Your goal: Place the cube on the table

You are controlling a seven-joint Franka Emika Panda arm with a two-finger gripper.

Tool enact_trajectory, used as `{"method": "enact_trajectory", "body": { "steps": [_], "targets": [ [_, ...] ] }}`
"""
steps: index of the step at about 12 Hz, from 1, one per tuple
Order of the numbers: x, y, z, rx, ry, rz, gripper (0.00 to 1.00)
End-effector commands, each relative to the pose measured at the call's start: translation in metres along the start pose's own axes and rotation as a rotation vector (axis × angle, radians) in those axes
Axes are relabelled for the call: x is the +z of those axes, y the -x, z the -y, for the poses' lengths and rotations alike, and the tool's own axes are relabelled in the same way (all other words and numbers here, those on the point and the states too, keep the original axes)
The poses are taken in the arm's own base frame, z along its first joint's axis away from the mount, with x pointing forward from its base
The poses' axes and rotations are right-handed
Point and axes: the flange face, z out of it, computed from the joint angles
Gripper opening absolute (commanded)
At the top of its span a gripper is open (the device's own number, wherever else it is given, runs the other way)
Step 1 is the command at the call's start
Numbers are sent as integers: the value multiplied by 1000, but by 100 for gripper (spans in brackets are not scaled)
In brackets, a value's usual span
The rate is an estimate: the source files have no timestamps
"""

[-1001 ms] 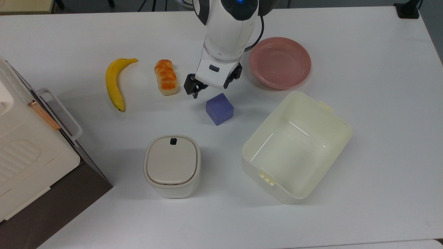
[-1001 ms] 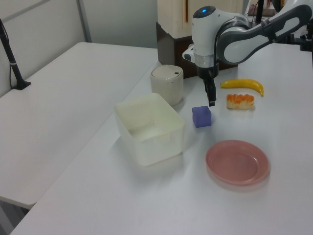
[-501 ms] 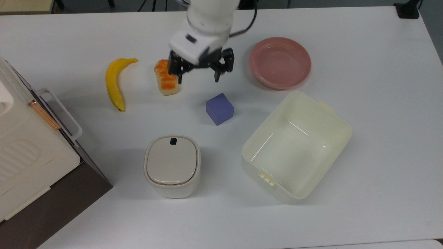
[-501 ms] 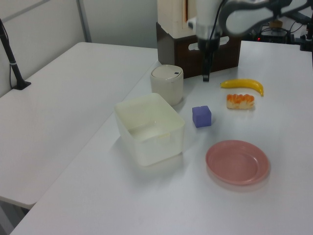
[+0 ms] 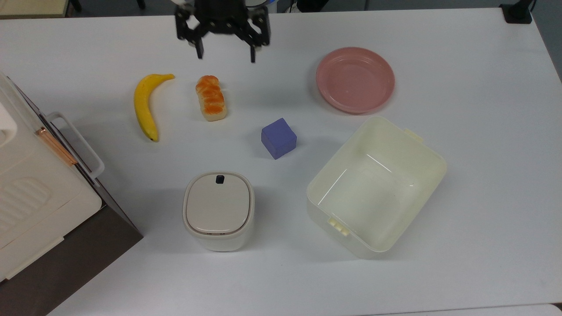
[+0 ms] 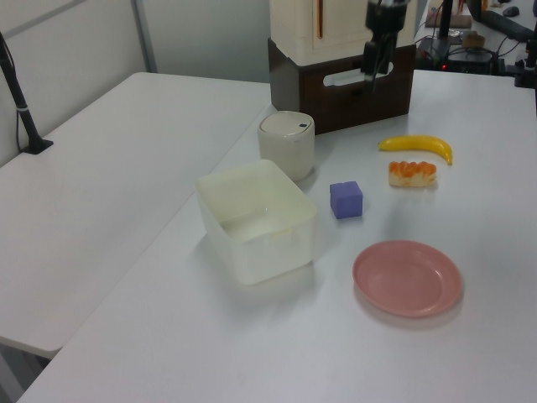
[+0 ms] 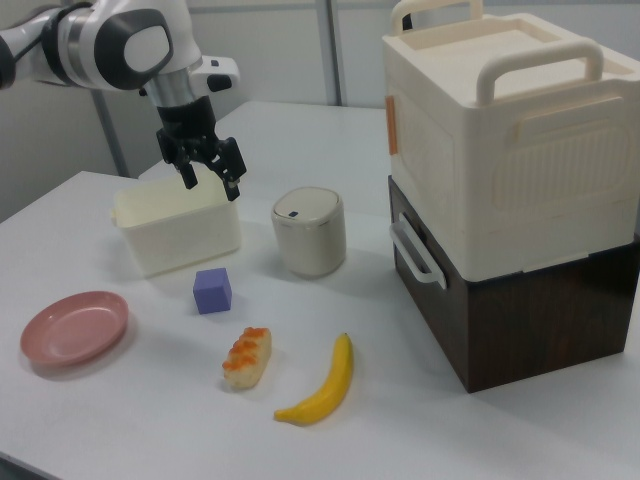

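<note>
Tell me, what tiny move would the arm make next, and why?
Probably none beyond lifting clear. The cube already sits flat on the table, between the bread roll and the cream tub. The gripper hangs open and empty, well above and away from it, so the job looks done.

1 cube (image 5: pixel 279 138), banana (image 5: pixel 146 103), roll (image 5: pixel 210 97) (plate (image 5: pixel 355 79) too).
</note>
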Motion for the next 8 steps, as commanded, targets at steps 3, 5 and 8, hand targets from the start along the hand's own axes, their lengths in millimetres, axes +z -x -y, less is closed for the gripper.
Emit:
{"method": "enact_trajectory", "body": {
  "steps": [3, 5, 8],
  "targets": [
    [-19, 24, -13, 29, -15, 54, 100],
    [-16, 26, -10, 19, 3, 74, 100],
    [-16, 26, -9, -9, 78, 71, 100]
  ]
}}
